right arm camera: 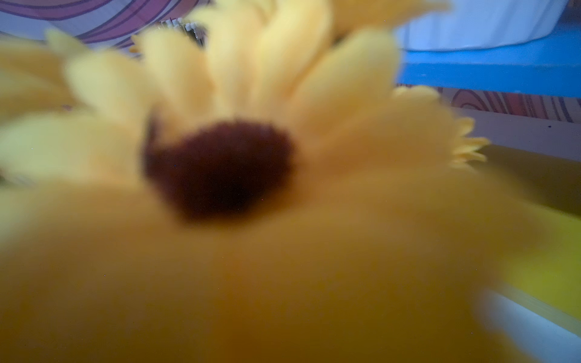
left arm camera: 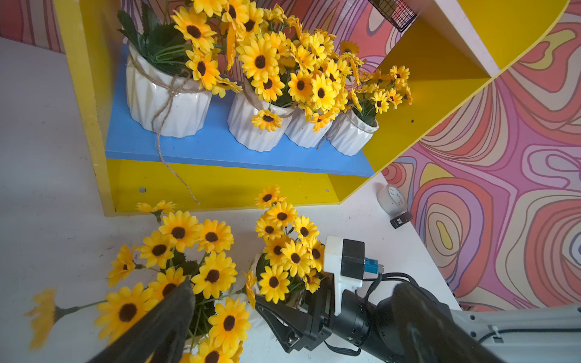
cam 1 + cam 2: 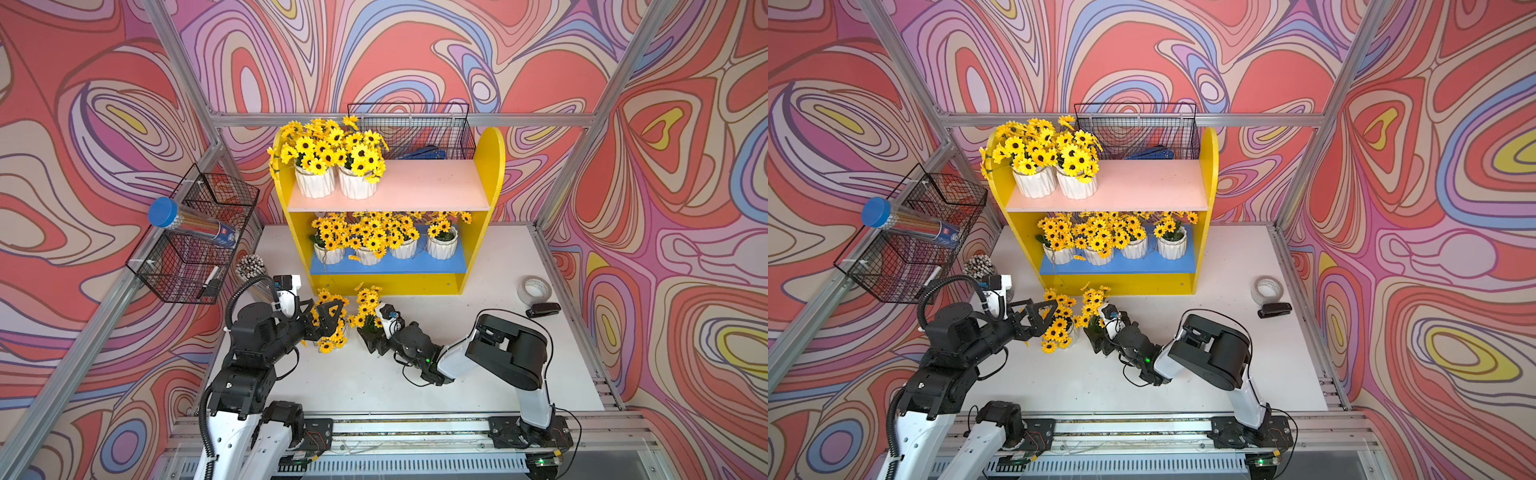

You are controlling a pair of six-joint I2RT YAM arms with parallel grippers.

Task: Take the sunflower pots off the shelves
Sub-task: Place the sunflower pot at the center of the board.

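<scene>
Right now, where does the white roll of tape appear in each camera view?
In a top view: roll of tape on the table, right of the shelves, beside the black stapler.
In a top view: roll of tape in the same spot.
Left wrist: roll of tape past the shelves' far side, by the stapler.
Right wrist: not in it; a blurred sunflower fills it.
Shared landmark: the blue lower board.
</scene>
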